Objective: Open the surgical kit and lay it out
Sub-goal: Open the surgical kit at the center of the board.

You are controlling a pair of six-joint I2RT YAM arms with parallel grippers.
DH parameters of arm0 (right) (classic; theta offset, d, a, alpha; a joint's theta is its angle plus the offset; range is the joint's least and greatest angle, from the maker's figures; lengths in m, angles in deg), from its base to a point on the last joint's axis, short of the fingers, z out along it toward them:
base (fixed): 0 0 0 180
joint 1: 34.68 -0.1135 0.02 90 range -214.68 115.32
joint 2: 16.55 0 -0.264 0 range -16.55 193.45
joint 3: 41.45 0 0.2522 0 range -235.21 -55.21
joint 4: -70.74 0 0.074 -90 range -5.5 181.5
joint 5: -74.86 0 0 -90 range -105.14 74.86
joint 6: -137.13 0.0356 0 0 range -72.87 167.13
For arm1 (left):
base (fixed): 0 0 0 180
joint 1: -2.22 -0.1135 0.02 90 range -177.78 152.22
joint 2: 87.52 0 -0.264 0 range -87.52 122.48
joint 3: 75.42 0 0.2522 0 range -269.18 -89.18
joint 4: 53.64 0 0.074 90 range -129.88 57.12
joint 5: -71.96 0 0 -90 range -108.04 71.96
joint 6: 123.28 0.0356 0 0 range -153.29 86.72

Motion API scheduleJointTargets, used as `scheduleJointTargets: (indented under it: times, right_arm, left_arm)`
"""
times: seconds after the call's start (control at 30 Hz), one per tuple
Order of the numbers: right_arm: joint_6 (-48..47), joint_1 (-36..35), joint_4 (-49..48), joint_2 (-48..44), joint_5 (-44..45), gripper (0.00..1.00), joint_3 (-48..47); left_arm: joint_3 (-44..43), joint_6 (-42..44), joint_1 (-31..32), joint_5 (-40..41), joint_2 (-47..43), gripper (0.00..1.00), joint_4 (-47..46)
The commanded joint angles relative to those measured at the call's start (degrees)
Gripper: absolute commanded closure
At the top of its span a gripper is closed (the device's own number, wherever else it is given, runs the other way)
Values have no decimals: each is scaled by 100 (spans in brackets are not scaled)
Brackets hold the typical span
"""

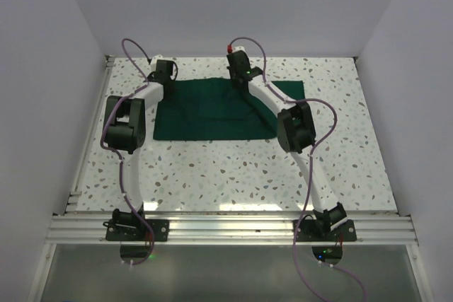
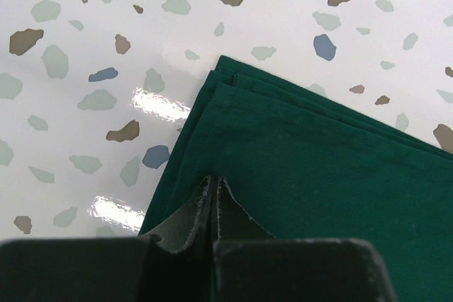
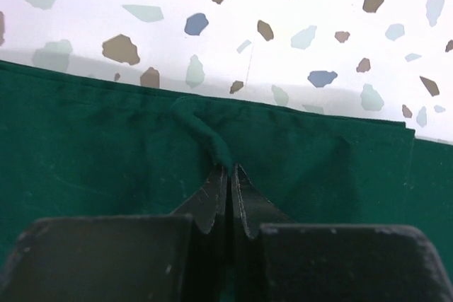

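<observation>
At the table's point(image 1: 212, 175) far edge, I am pinching the dark green cloth wrap point(image 1: 205, 114) with my right gripper point(image 3: 228, 171) (left gripper point(image 2: 214, 182) closed, touching its corner).

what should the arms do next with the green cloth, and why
Probably raise the right gripper to lift a layer and open the left: the right gripper is shut on a pinched ridge of the dark green cloth, the left gripper shut at its corner.
</observation>
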Motion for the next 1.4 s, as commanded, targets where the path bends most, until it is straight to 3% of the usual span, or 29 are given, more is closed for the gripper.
scheduleJointTargets:
  times: [0.0, 0.1, 0.17, 0.23, 0.33, 0.63, 0.77, 1.0, 1.2, 1.23, 1.27, 1.33, 1.37]
  right_arm:
    - [25, 15, -212, -591, 364, 100, 310]
    - [104, 15, -142, -943, 347, 100, 495]
    - [113, -55, -124, -1390, 321, 100, 802]
    - [78, -205, -211, -1803, 399, 100, 1327]
    - [165, -424, -439, -3031, 435, 100, 2371]
    - [1149, -925, -528, -5889, 163, 100, 6029]
    - [1710, -1198, -3, -7486, 154, 100, 7645]
    - [3329, -1225, 1412, -10228, 777, 100, 9178]
    - [3848, -1225, 2011, -11358, 410, 100, 9486]
    - [3901, -1225, 2081, -11498, 226, 89, 9504]
    - [4032, -1216, 2178, -11552, 146, 63, 9513]
    - [4164, -1225, 2407, -11718, -91, 59, 9478]
    - [4269, -1225, 2433, -11789, -136, 49, 9452]
  left_arm:
    - [91, -103, -92, -131, 128, 100, 259]
    - [82, -121, -92, -78, 111, 100, 268]
    - [300, -130, -74, 18, -38, 68, 93]
    - [581, -86, -30, 106, -398, 24, -301]
    - [993, -226, -4, 124, -1038, 14, -224]
    - [1583, -112, 216, 405, -3385, 14, 329]
    - [1804, -86, 269, 484, -4255, 14, 592]
    - [2243, -156, 330, 520, -5118, 14, 900]
    - [2463, -130, 427, 739, -5470, 14, 1102]
    - [2463, -104, 427, 809, -5488, 14, 1155]
    - [2463, -86, 427, 818, -5505, 14, 1216]
    - [2490, -33, 427, 862, -5558, 14, 1261]
    - [2499, -33, 427, 854, -5584, 14, 1304]
